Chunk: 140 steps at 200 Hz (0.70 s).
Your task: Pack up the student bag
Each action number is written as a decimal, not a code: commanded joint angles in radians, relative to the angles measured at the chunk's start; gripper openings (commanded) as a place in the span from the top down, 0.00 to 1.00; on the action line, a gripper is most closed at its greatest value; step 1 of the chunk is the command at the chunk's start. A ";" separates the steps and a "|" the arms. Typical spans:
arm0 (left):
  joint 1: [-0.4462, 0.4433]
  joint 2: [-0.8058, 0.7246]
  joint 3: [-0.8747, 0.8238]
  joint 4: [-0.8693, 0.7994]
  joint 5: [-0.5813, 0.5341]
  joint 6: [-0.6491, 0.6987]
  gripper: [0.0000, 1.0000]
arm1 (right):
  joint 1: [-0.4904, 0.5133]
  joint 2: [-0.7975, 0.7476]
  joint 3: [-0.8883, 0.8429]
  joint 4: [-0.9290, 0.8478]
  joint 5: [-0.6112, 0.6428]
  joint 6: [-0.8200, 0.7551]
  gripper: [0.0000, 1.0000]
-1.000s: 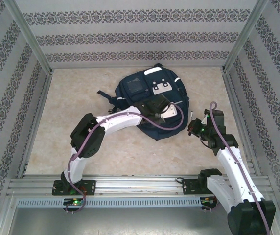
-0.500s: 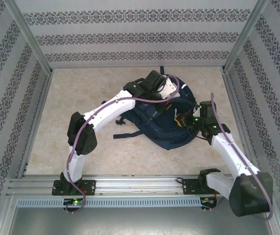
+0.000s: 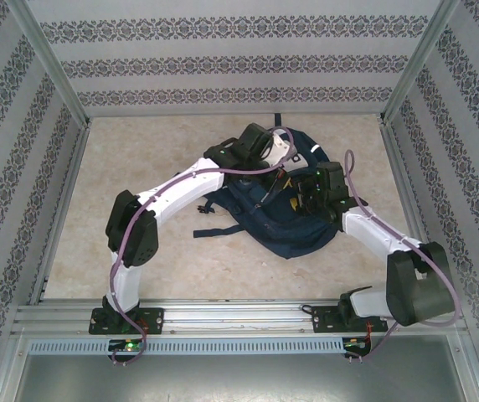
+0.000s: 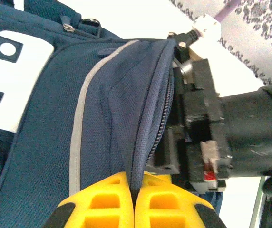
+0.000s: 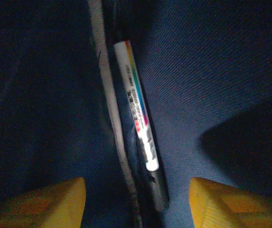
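Note:
The student bag (image 3: 283, 219), a navy backpack with white patches, lies mid-table. My left gripper (image 3: 266, 153) is over its middle. In the left wrist view the left gripper (image 4: 136, 183) is shut on the bag's zip edge (image 4: 151, 118), holding the opening apart. My right gripper (image 3: 311, 188) reaches into that opening, and its black body (image 4: 212, 137) shows beside the zip. Inside the dark bag (image 5: 212, 85) the right gripper (image 5: 138, 204) stands open. A white marker pen (image 5: 137, 126) with a rainbow stripe lies loose on the lining just beyond the fingertips (image 5: 55, 199).
Patterned walls (image 3: 239, 67) enclose the beige table (image 3: 139, 167) on three sides. A loose dark strap (image 3: 214, 232) trails from the bag's left side. Open tabletop lies left of and in front of the bag.
The right gripper moved from beside the bag into its opening and opened, leaving the pen inside. The left gripper rose, pulling the opening up.

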 commanded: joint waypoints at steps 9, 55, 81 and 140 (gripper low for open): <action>0.030 -0.064 -0.065 0.166 0.068 -0.049 0.90 | -0.013 -0.171 -0.053 -0.082 -0.038 -0.064 0.44; 0.051 -0.086 -0.153 0.158 0.140 0.117 0.52 | -0.054 -0.483 -0.157 -0.424 -0.014 -0.355 0.48; 0.070 -0.102 -0.193 0.091 0.062 0.329 0.44 | -0.087 -0.534 -0.135 -0.597 0.051 -0.521 0.51; 0.099 0.103 -0.019 -0.090 -0.169 0.345 0.38 | -0.134 -0.418 -0.064 -0.600 0.049 -0.653 0.49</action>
